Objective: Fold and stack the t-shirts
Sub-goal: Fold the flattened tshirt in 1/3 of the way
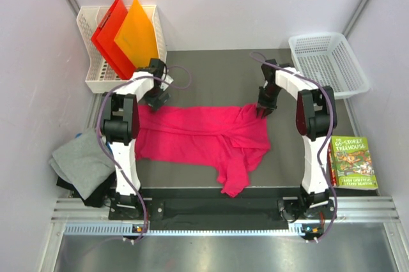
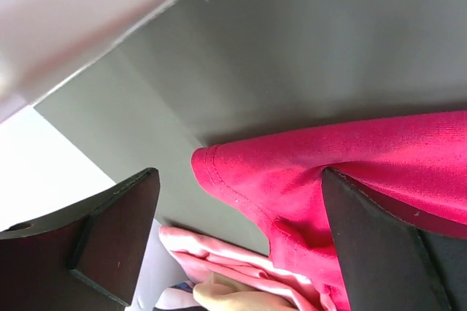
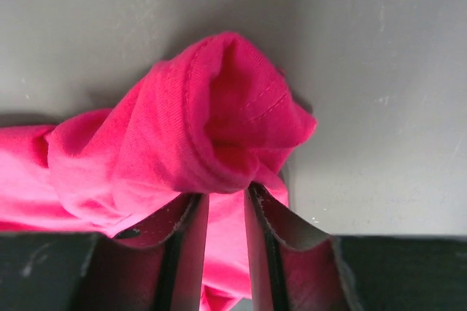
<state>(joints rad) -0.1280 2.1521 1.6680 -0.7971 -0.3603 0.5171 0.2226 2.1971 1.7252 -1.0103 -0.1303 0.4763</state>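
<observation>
The large magenta t-shirt (image 1: 204,135) lies crumpled across the dark table, with one part hanging toward the near edge. My left gripper (image 1: 157,98) is at its far left corner, with the jaws wide open around the hem corner (image 2: 241,172) and the right finger (image 2: 372,238) against the cloth. My right gripper (image 1: 264,110) is closing on a bunched fold at the shirt's far right corner (image 3: 219,121). A grey folded shirt (image 1: 82,162) tops a pile off the table's left edge. Pale pink and tan folded shirts (image 2: 219,267) show in the left wrist view.
A white basket (image 1: 88,74) holding red (image 1: 110,32) and orange (image 1: 137,29) plastic folders stands at the back left. An empty white basket (image 1: 329,61) sits at the back right. A green-covered book (image 1: 351,162) lies at the right edge.
</observation>
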